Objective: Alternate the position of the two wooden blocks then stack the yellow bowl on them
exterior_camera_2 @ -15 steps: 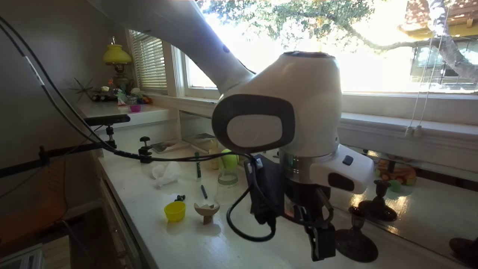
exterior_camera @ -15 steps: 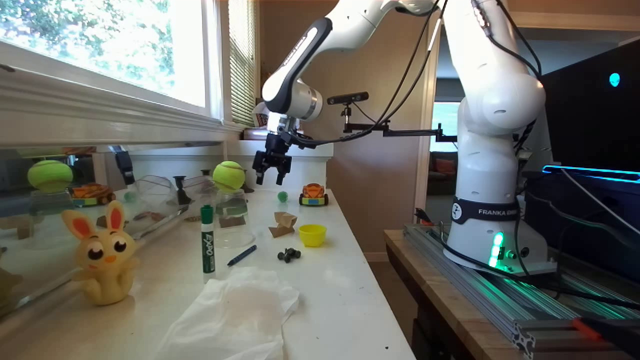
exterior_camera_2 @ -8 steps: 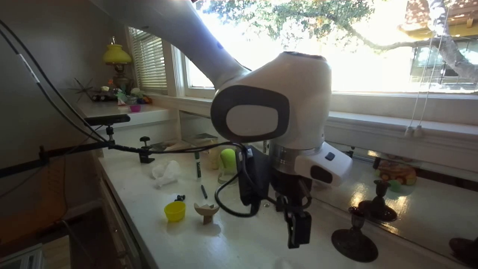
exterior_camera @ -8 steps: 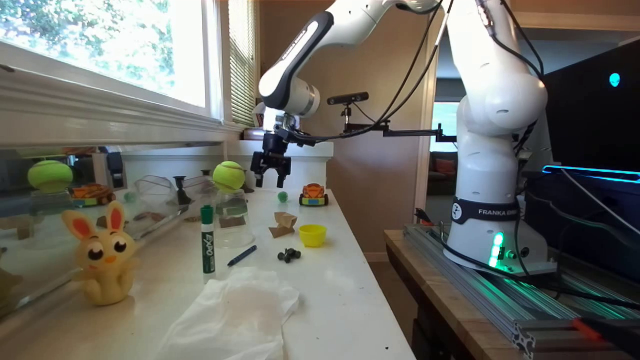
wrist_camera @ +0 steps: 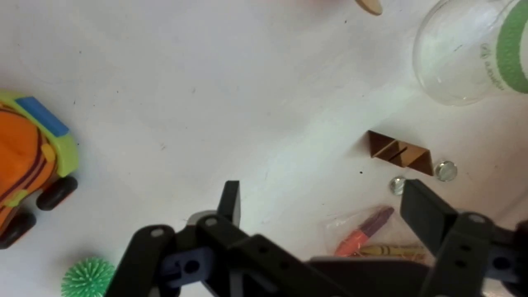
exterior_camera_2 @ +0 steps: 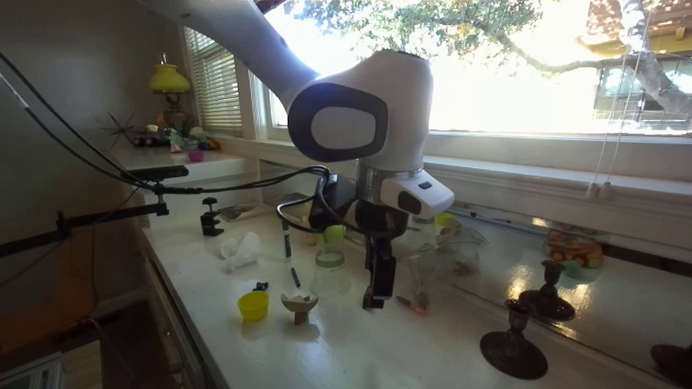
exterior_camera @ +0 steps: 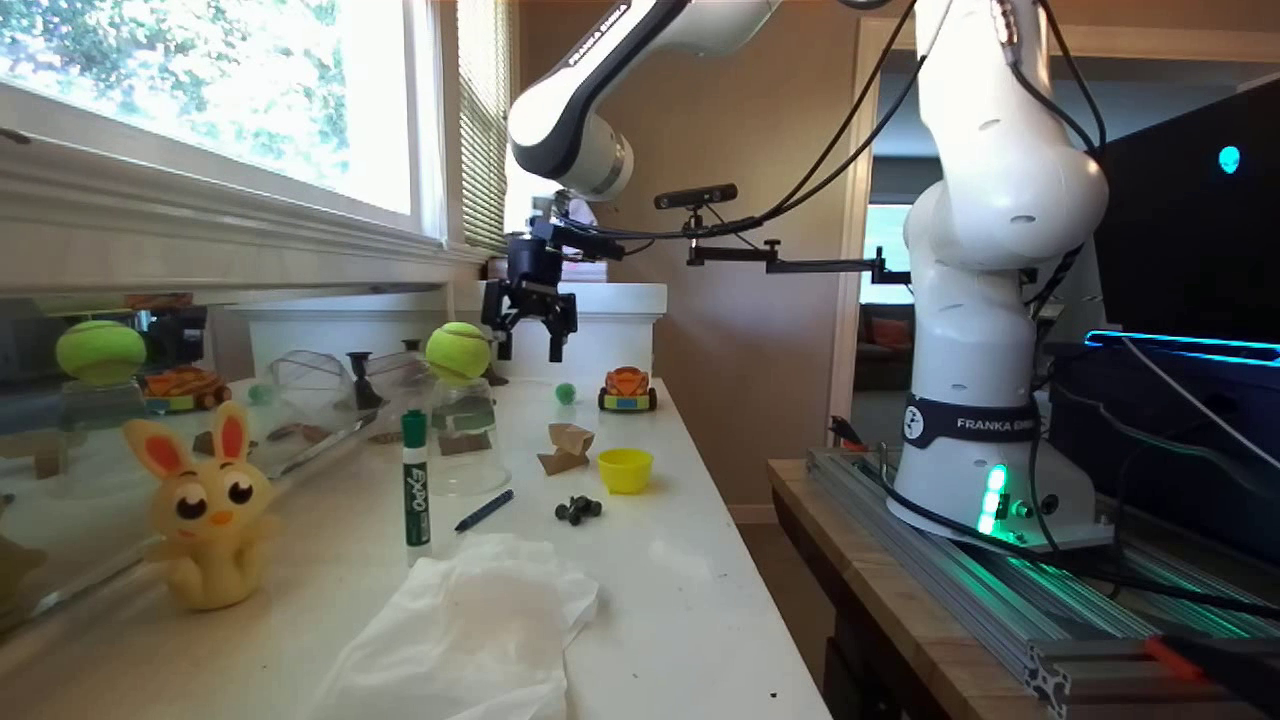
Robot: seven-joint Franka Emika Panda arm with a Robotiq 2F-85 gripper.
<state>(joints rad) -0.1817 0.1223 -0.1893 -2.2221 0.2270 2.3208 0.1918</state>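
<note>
Wooden blocks [exterior_camera_2: 299,307]: there they are, small and tan on the white counter [exterior_camera: 690,600], set close together; in an exterior view a curved one shows above a narrower upright one.
Yellow bowl [exterior_camera_2: 253,307]: bright as you like, mouth up, straight on the white counter, just beside the wooden blocks with a gap between.
Gripper [exterior_camera: 530,348]: parted wide, folks, two dark fingers spread and aimed down, hanging over the white counter, well apart from the wooden blocks and the yellow bowl.
Wrist view: busy down there! An orange toy car [wrist_camera: 24,152] pokes in at the left edge, a green spiky ball [wrist_camera: 88,278] sits low in the corner, wrapped coloured sticks [wrist_camera: 363,234] show between the fingers, and a glossy brown piece [wrist_camera: 400,152] lies above them.
Clear jar [exterior_camera: 465,468]: a tennis ball [exterior_camera: 458,352] perched right on top, what a balance.
By the bowl: a small black item [exterior_camera: 578,510] close in, a dark blue stick [exterior_camera: 485,510] lying flat farther off.
Green marker [exterior_camera: 415,490]: on end, cap up, just beside the crumpled white sheet [exterior_camera: 470,640].
Bunny figure [exterior_camera: 214,510]: upright, big-eyed, watching it all.
Dark candlestick [exterior_camera_2: 512,348]: standing tall, well apart from the yellow bowl.
</note>
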